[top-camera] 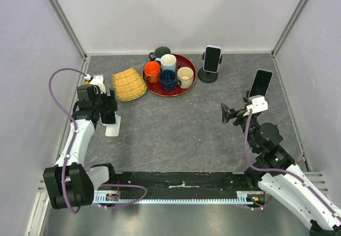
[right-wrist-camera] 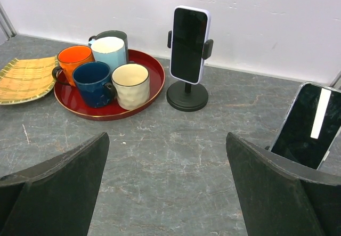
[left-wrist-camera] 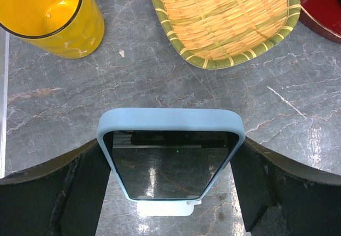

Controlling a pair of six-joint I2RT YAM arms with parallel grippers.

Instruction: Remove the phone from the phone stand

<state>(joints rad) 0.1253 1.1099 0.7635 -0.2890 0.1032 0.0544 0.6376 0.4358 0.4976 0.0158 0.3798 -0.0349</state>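
Light-blue-cased phone [left-wrist-camera: 170,161] rests on a small white stand [left-wrist-camera: 165,208] at nine o'clock on the grey marbled table [top-camera: 176,135]. It sits between the left gripper's [top-camera: 108,116] wide jaws; whether they touch it cannot be told. At three o'clock, the right gripper [right-wrist-camera: 166,140] is spread wide, holding nothing.

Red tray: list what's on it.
An orange mug, a pale blue mug, a navy mug, a cream mug. A dark mug behind is mostly hidden; whether it stands on the tray is unclear.
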